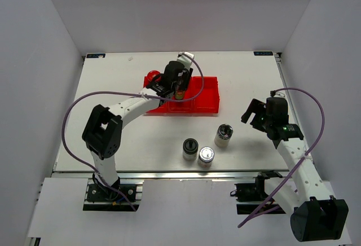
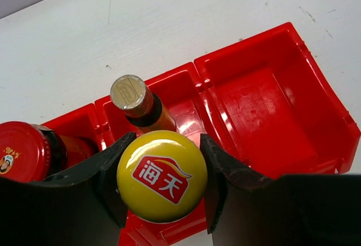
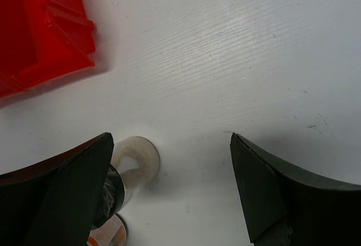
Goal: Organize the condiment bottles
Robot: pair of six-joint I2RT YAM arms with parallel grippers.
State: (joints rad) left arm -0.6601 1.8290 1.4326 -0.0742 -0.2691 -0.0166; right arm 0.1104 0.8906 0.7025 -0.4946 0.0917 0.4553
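Left gripper (image 2: 162, 185) clamped yellow-capped bottle (image 2: 162, 172) over red bins (image 2: 271, 96), wrist view showed thin bottle (image 2: 135, 100) just beside at 12 o'clock, right gripper (image 3: 169, 192) gaped over table (image 3: 237, 43).

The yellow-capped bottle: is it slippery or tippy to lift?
Probably slippery: the left pincer squeezes the yellow-capped bottle below its glossy round cap. It could twist, since only two fingers flank it. Its body is hidden, so weight is unclear.
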